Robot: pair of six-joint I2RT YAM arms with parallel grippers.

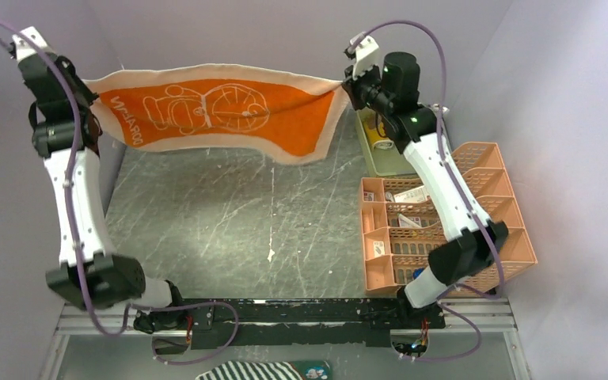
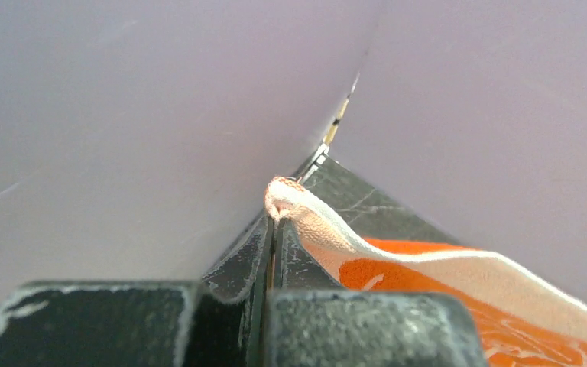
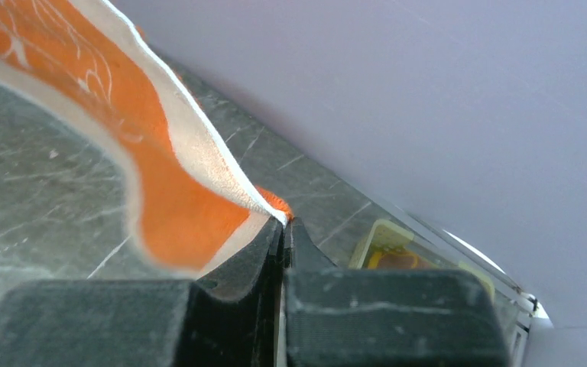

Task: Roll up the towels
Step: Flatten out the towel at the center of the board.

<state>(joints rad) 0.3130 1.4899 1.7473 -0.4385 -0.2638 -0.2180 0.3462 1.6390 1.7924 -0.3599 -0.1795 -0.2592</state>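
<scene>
Orange towel hangs across the upper frame, left gripper and right gripper each clamped on a corner. Bites look thin, perhaps; a tug could slip one free.

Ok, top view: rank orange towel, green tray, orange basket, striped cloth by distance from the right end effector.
1. orange towel, corner pinched in the right end effector.
2. green tray, just beside it, far right.
3. orange basket, right side, nearer the bases.
4. striped cloth, below the bases, near edge.
</scene>
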